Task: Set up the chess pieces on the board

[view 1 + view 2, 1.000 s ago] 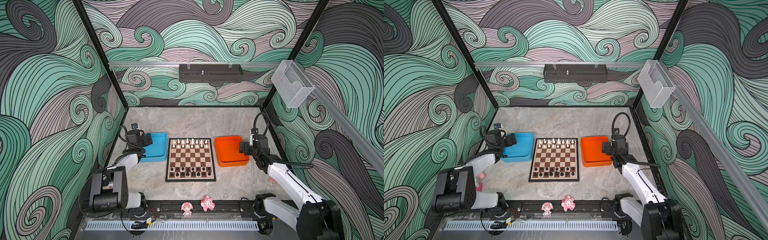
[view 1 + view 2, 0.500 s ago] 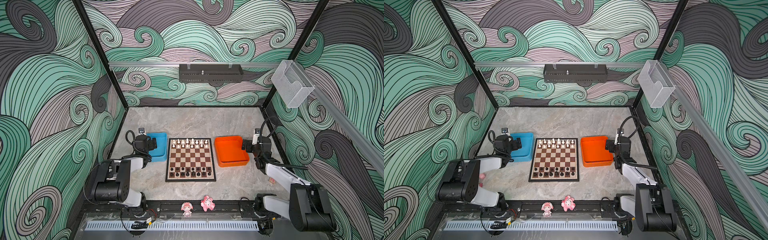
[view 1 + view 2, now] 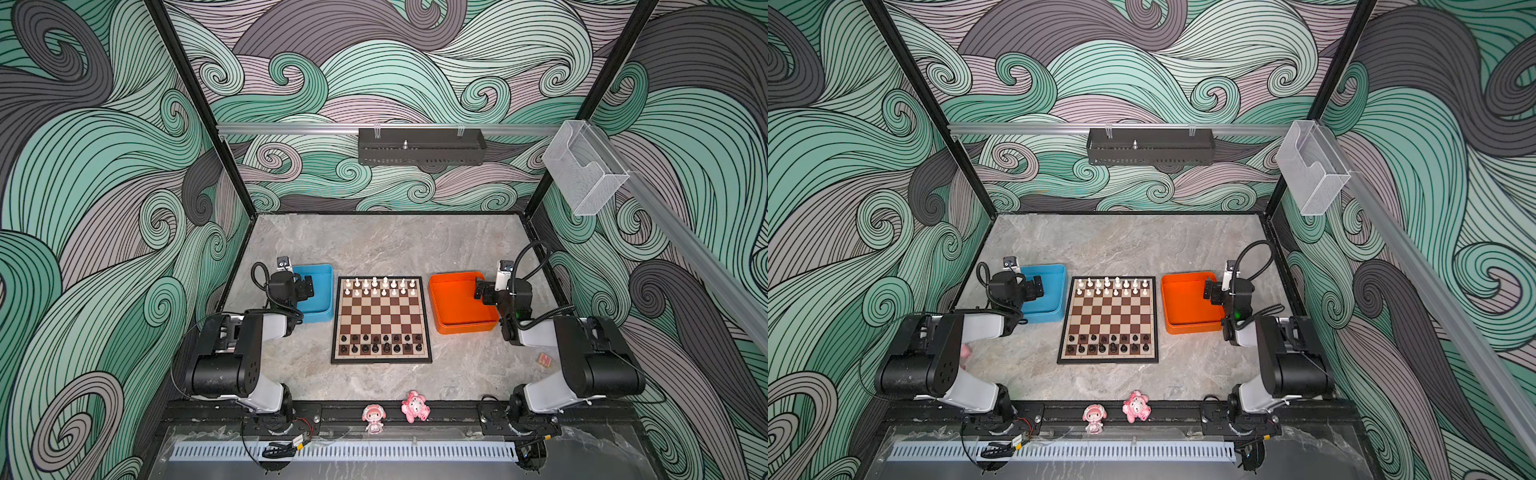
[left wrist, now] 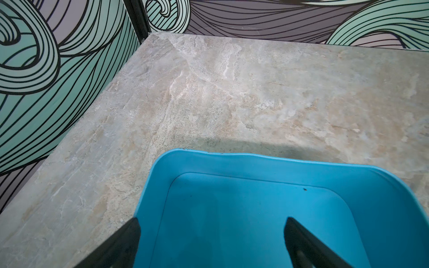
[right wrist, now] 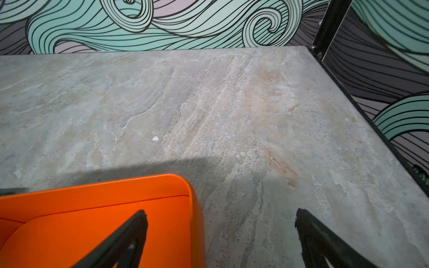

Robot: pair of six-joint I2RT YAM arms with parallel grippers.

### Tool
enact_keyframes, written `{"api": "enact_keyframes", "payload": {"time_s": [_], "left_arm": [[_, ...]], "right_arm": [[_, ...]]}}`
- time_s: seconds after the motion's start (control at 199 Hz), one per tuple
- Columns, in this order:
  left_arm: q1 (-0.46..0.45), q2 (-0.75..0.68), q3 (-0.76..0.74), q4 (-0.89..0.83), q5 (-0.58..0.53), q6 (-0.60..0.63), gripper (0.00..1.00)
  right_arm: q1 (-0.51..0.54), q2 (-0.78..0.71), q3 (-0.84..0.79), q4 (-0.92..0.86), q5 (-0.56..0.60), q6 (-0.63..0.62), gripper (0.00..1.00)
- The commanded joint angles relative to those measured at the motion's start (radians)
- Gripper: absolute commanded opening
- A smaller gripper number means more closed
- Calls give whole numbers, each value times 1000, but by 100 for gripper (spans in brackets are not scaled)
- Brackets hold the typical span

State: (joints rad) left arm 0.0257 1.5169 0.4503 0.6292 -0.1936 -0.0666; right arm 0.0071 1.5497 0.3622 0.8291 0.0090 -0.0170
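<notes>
Left pincer (image 4: 212, 221): spread wide, gripping nothing, poised over the blue tray (image 3: 318, 313) left of centre in both top views. Board (image 3: 381, 316): at frame centre, flat on the surface (image 3: 374, 249). White pieces (image 3: 380, 286): ranked along the upper two rows. Black pieces (image 3: 380, 345): along the lower two. Too small to count, but seemingly all placed. Expect light, rigid, glossy, slippery, easily toppled. Grip at the narrow waist above the base, squeeze gently, lift straight up. Orange tray (image 3: 465, 328): right of centre. Right pincer (image 5: 220, 213): spread wide, gripping nothing, straddling that tray's corner wall.
</notes>
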Motion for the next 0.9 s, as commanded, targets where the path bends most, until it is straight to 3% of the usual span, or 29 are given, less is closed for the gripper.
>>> {"api": "enact_keyframes", "payload": {"time_s": [0.0, 0.9], "left_arm": [[6, 12, 24, 32, 18, 8, 99], [11, 12, 27, 27, 25, 8, 99]], "right_arm": [[-1, -14, 24, 53, -97, -36, 99], [-12, -11, 47, 10, -78, -14, 99]]}}
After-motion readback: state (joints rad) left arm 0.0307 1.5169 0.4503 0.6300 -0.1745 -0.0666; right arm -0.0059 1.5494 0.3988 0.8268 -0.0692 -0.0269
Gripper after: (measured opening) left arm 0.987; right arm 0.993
